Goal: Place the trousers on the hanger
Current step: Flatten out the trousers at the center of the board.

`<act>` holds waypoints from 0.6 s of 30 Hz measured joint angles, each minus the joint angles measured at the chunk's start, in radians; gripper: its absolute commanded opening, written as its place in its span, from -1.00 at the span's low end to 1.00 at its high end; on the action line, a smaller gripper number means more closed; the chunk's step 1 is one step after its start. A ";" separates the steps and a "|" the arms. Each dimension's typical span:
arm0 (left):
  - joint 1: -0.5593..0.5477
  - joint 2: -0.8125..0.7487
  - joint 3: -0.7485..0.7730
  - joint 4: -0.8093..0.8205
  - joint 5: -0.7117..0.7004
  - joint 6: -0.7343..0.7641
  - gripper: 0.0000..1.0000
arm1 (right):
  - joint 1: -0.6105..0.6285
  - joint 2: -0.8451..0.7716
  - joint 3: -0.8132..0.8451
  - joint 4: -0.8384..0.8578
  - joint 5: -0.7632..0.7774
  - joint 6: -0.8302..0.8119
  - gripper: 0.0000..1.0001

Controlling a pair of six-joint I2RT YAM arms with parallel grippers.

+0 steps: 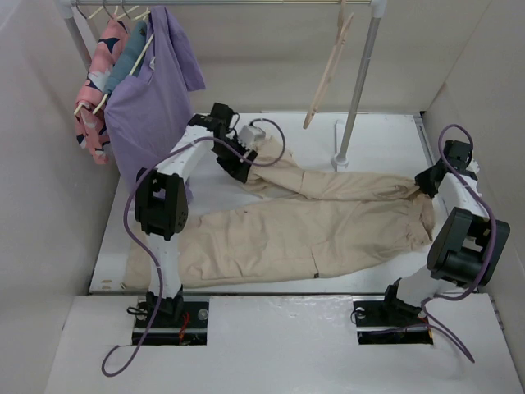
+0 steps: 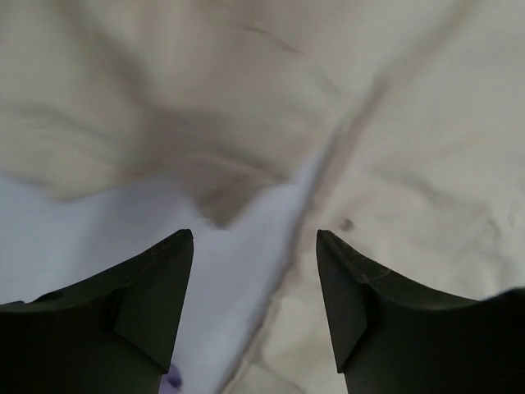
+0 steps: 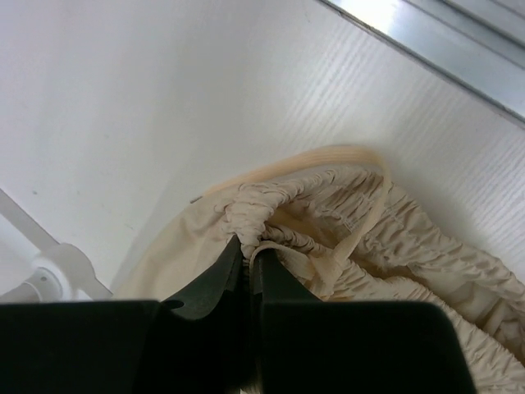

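The beige trousers [image 1: 303, 226] lie spread across the white table, waistband at the right, legs running left. My right gripper [image 1: 427, 190] is shut on the gathered elastic waistband [image 3: 271, 215] at the far right corner of the trousers. My left gripper [image 1: 243, 167] is open and hovers just over the upper trouser leg's end; in the left wrist view its jaws stand wide apart [image 2: 254, 242] over cloth [image 2: 410, 148] and bare table. The pale pink-beige hanger [image 1: 328, 72] hangs empty from the rail at the back, right of centre.
A clothes rail [image 1: 230, 3] spans the back, its right post [image 1: 359, 90] standing on a foot just behind the trousers. A purple shirt [image 1: 152, 98] and a pink patterned garment [image 1: 97, 82] hang at the back left. Grey walls close both sides.
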 measured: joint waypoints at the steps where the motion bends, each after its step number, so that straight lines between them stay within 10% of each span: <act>1: 0.025 0.016 0.023 0.056 -0.018 -0.068 0.15 | 0.000 0.001 0.013 0.000 0.000 -0.005 -1.00; 9: 0.170 0.065 0.084 0.532 -0.122 -0.501 0.45 | 0.000 0.119 0.113 0.005 -0.056 -0.023 -1.00; 18: 0.012 0.465 0.468 0.763 -0.209 -0.624 0.85 | 0.000 0.237 0.156 -0.010 -0.079 -0.029 -1.00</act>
